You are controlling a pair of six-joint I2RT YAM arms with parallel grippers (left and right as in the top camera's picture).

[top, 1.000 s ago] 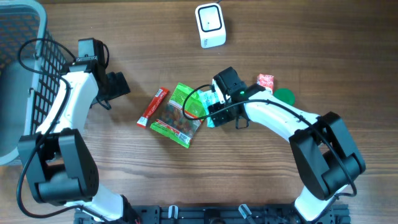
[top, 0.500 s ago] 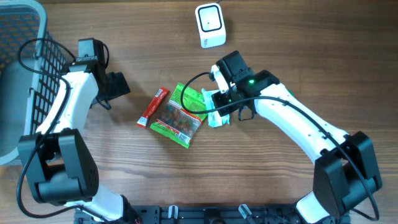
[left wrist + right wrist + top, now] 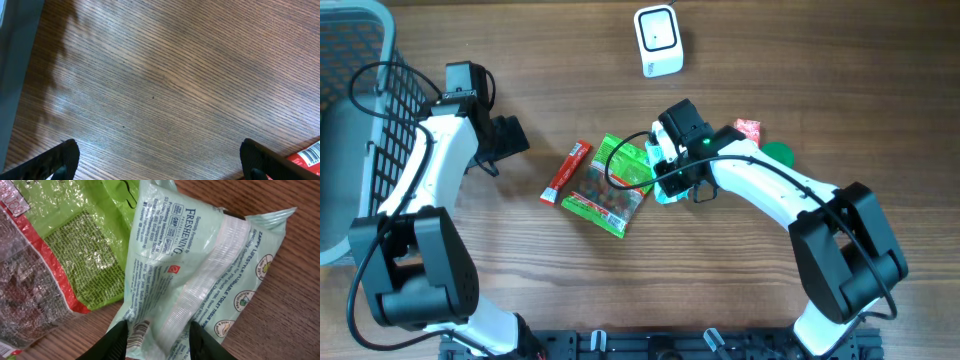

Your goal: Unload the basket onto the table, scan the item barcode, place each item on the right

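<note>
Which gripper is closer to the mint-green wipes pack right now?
Right. The right gripper is on the wipes pack, fingers pinching its end. The left gripper hangs open far off to the left, over bare table beside the basket.

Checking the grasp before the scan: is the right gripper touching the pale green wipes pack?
Touching. In the right wrist view, the right gripper pinches the end of the wipes pack, with both fingers pressed against it.

From above, the right pincer (image 3: pixel 662 178) covers most of the wipes pack (image 3: pixel 664 195). A round green thing (image 3: pixel 780 154) peeks out behind that arm (image 3: pixel 765 188). The basket (image 3: pixel 382 105) runs off the side, out of view. Close up, the picture's edge cuts off part of the barcode (image 3: pixel 138 330).
</note>
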